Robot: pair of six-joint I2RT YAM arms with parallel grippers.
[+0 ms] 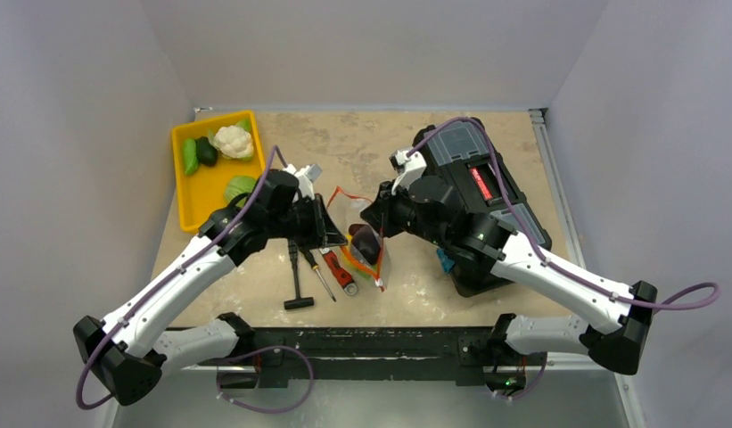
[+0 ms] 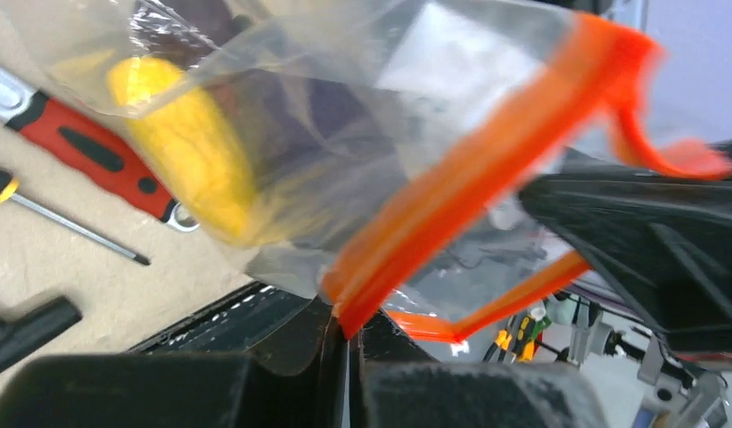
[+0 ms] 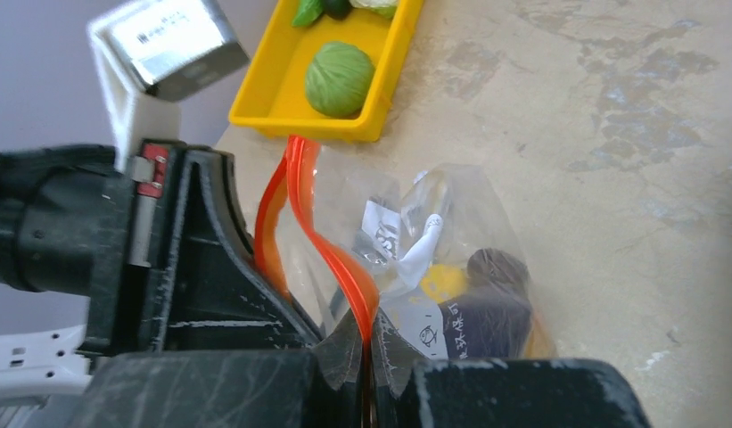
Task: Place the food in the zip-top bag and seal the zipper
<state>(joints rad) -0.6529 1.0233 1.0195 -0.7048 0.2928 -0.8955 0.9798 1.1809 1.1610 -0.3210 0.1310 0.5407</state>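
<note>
The zip-top bag [image 1: 369, 259] lies mid-table between both arms, with a dark purple eggplant [image 3: 496, 299] and a yellow piece [image 2: 188, 147] inside it. My left gripper [image 2: 349, 332] is shut on the red-orange zipper [image 2: 487, 169] partway along one side of the bag's open mouth. My right gripper [image 3: 366, 346] is shut on the opposite side of the mouth, and the bag is held open between the two. From above, the left gripper [image 1: 335, 234] and right gripper [image 1: 374, 221] face each other across the bag's top. Green food pieces [image 1: 194, 154] lie in the tray.
A yellow tray [image 1: 201, 201] at the back left holds a white cauliflower [image 1: 233, 140] and a pale-green cabbage [image 3: 340, 78]. A red-handled wrench [image 1: 340, 270], a screwdriver [image 1: 317, 273] and a black T-handle tool [image 1: 296, 287] lie left of the bag. A black toolbox [image 1: 478, 174] stands to the right.
</note>
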